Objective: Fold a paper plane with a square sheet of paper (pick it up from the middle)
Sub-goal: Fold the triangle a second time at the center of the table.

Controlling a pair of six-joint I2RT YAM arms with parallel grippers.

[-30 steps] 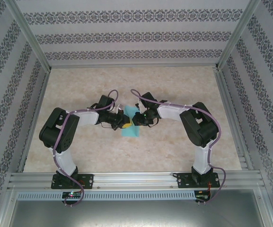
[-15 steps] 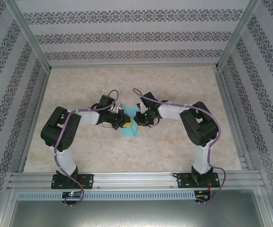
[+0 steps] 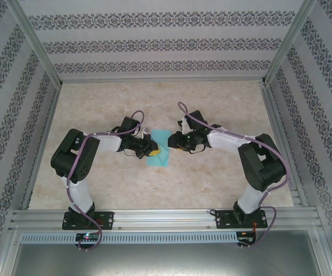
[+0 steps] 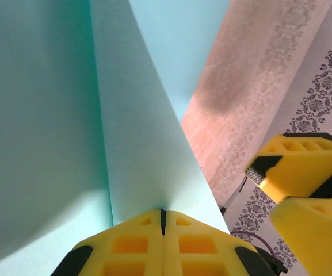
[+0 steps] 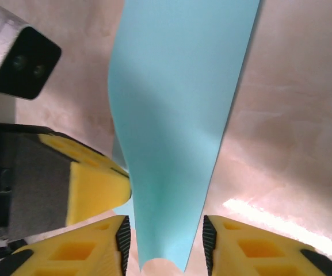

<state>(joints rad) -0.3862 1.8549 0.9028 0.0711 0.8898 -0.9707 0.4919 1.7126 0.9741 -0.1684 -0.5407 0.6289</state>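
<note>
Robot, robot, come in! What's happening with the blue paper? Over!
Left gripper shut, pinching the turquoise paper. Right gripper open, fingers either side of it. No obstruction seen.

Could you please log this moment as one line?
left tool: shut on creased paper sheet | right tool: open, jaws either side of sheet

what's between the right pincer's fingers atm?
The turquoise sheet of paper runs through the gap of the open right pincer, seen in the right wrist view; the left pincer is shut on it.
</note>
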